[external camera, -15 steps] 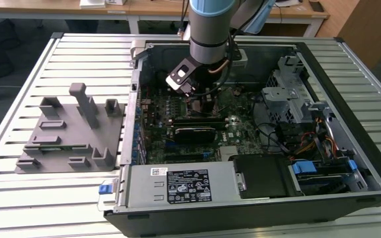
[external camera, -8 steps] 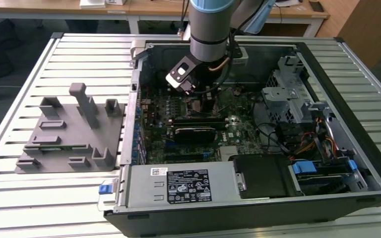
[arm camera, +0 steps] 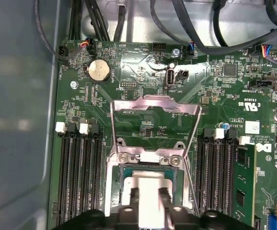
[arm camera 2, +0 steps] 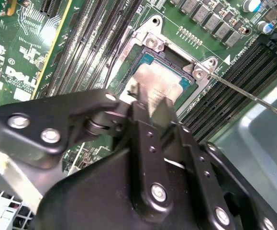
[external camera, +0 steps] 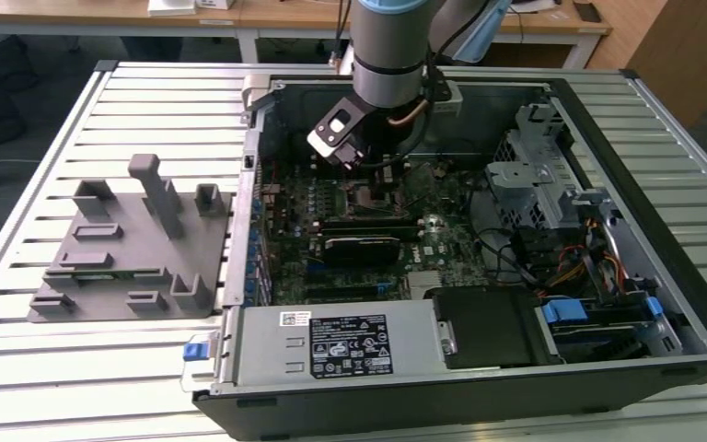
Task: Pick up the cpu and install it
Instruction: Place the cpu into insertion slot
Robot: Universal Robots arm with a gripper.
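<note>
Exterior view, near edge of the slatted surface (external camera: 34, 368): open PC case (external camera: 685, 304) lies on its side. It fills the part of the surface toward the exterior view's right, almost to the near edge. PSU (external camera: 329, 341) w/ white label runs along the case's near wall. A black box (external camera: 489, 327) sits just beside it, toward the exterior view's right. Grey fixture (external camera: 126, 249) w/ upright posts lies flat near the surface's edge on the exterior view's left, just beside the case, outside it.

Further in, green mobo (external camera: 341, 212) covers the case floor. Arm (external camera: 390, 46) hangs from over the surface's far edge into the case. End effector (external camera: 376, 175) is low over the mobo's middle.

Both wrist views: cpu (arm camera 2: 162, 84), silvery top w/ greenish rim, is inside the open socket frame (arm camera 2: 150, 40) on the mobo. Can't tell if it's fully seated. End effector is right over the cpu, its black body covering the cpu's near part. It's partly open, not yet clamped on the cpu.

In the first wrist view, load plate (arm camera: 155, 99) stands swung up, clear of the cpu. In the second wrist view, lever (arm camera 2: 248, 95), a thin metal rod, sticks out free to one side. RAM slots (arm camera: 78, 167) flank the socket. Coin cell (arm camera: 100, 71) is further up the mobo.

Beyond the surface's far edge: wooden desks (external camera: 292, 14).
</note>
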